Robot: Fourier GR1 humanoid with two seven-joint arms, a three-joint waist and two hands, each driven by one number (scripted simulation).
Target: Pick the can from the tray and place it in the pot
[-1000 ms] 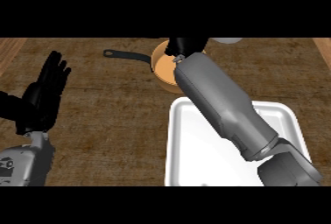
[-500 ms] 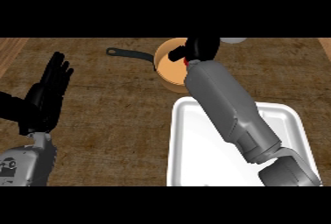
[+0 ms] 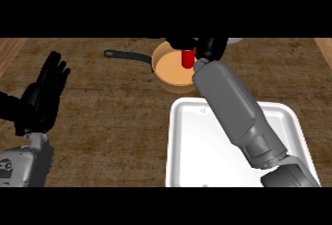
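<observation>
More of the red cylindrical can [image 3: 188,59] shows than half a second ago: it's upright just under your right hand [image 3: 214,47], over the tan round pot [image 3: 170,72], with the white rectangular tray [image 3: 194,145] back beneath the forearm. Can't tell if that hand's clamped on it or has let go. Your left hand [image 3: 42,99] rests open, far left.

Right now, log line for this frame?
right robot hand: holding can over pot | left robot hand: open, at left

The left hand [image 3: 40,99] and right hand [image 3: 211,47] are black, on smooth grey forearms [image 3: 230,110] built of rounded segments.
</observation>
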